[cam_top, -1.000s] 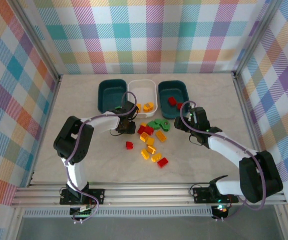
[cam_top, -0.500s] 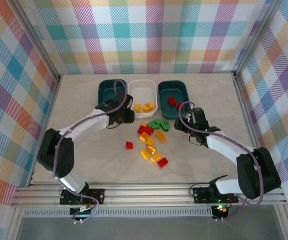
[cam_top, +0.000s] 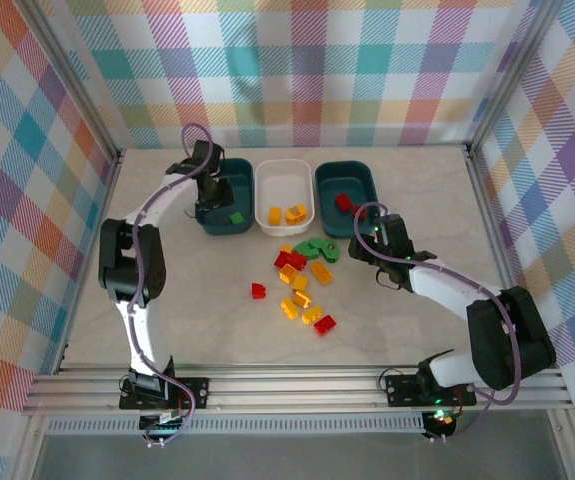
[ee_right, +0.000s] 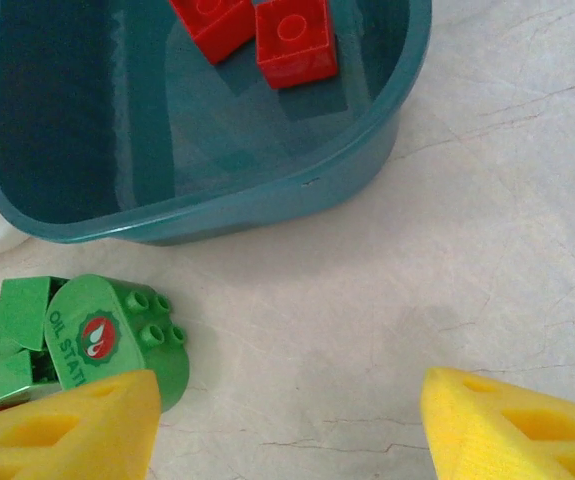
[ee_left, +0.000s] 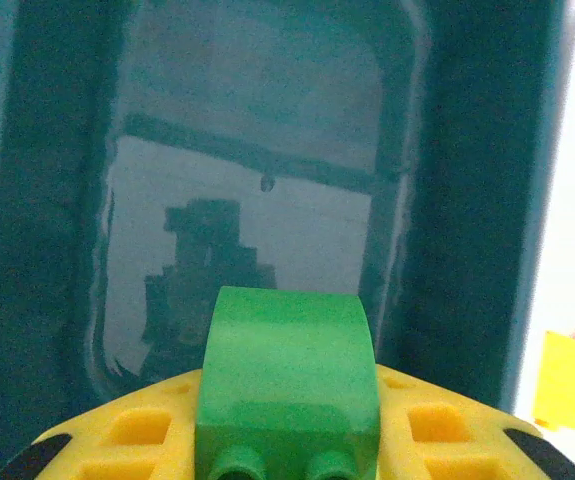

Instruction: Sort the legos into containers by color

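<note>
My left gripper (ee_left: 287,452) is shut on a green lego (ee_left: 287,370) with a rounded top, held above the left teal container (ee_left: 57,250). In the top view another green lego (cam_top: 236,216) shows near the arm's tip, in this container's (cam_top: 205,178) near right corner. The white container (cam_top: 284,178) holds yellow legos (cam_top: 284,213). The right teal container (cam_top: 367,178) holds red legos (ee_right: 297,40). My right gripper (ee_right: 287,420) stands open over bare table just in front of that container (ee_right: 217,200), beside a printed green lego (ee_right: 97,335). Several loose legos (cam_top: 302,275) lie mid-table.
Checkered walls stand on three sides, and a metal rail (cam_top: 297,385) runs along the near edge. The three containers sit in a row at the back. A lone red lego (cam_top: 258,290) lies left of the pile, with bare tabletop (cam_top: 182,300) further left.
My left arm has swung from the pile's far edge up and left to the left teal container, carrying the green lego. The right arm has hardly moved.
</note>
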`<state>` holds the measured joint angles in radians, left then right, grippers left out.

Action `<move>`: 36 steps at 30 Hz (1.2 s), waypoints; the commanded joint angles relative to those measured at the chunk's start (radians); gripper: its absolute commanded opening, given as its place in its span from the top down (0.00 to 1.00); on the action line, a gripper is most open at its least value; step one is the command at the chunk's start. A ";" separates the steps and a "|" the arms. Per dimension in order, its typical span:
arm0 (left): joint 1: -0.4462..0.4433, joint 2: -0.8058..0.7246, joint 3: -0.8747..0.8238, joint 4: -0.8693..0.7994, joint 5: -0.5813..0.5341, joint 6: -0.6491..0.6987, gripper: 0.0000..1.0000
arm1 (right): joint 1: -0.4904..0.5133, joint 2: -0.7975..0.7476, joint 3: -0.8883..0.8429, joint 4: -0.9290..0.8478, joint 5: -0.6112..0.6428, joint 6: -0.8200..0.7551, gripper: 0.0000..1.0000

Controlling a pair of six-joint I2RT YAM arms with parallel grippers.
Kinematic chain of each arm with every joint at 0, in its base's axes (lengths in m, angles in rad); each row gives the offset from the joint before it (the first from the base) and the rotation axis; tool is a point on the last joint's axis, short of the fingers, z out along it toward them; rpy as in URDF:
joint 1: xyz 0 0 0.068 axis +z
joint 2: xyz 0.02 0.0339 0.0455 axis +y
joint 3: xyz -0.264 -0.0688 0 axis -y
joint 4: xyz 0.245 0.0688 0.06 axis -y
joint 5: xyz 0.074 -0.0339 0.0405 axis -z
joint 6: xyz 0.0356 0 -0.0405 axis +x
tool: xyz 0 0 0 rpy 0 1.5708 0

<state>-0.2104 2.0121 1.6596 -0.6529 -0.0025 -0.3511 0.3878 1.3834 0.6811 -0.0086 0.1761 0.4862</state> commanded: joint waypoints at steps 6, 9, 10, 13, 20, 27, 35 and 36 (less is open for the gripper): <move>0.013 0.125 0.159 -0.113 0.053 0.025 0.61 | 0.006 -0.052 0.077 -0.125 0.004 -0.018 0.29; 0.016 0.129 0.165 -0.120 0.037 0.022 0.43 | 0.007 -0.094 0.100 -0.188 -0.015 -0.033 0.28; 0.018 0.129 0.165 -0.125 0.035 0.020 0.35 | 0.006 -0.105 0.112 -0.217 -0.026 -0.039 0.28; 0.022 0.107 0.153 -0.132 0.041 0.018 0.24 | 0.008 -0.132 0.142 -0.292 -0.081 -0.050 0.27; 0.020 -0.180 -0.053 0.000 0.133 -0.066 0.12 | 0.166 -0.151 0.164 -0.462 -0.126 -0.065 0.30; 0.017 -0.482 -0.470 0.244 0.302 -0.210 0.00 | 0.431 -0.193 0.057 -0.578 -0.176 -0.070 0.26; 0.001 -0.557 -0.666 0.408 0.426 -0.279 0.00 | 0.594 -0.096 0.089 -0.651 -0.119 -0.103 0.18; -0.001 -0.556 -0.662 0.409 0.435 -0.276 0.00 | 0.605 -0.072 0.102 -0.660 -0.105 -0.103 0.18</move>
<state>-0.2028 1.4658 0.9840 -0.3435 0.3607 -0.6010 0.9710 1.2633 0.7437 -0.6094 0.0334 0.4072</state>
